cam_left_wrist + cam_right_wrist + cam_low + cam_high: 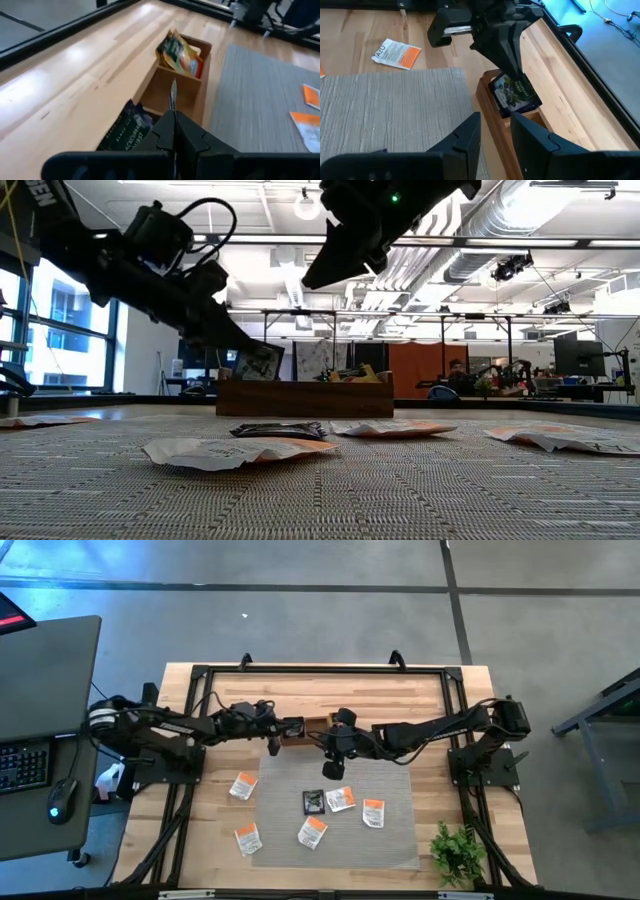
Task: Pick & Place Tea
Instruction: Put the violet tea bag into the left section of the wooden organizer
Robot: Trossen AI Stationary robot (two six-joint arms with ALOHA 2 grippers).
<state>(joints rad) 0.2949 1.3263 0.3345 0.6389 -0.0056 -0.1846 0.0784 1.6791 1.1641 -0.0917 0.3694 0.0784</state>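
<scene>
The left tool [512, 65] is gripping a black tea sachet [516, 94] over the wooden box [492, 112] at the table's far edge; it should lower into the end compartment before letting go. The right tool [495, 132] is hovering close by, fingers apart. The low view is showing the sachet hanging above the rim

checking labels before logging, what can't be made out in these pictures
- Brown wooden three-compartment box, high view: both arms cover it, contents hidden.
- Black flat square tea sachet held by the left gripper: print too small to read in the right wrist view; edge-on in the left wrist view.
- Yellow-brown sachets in the far compartment: crumpled together, count unclear.
- Right gripper: fingers apart, holding nothing.
</scene>
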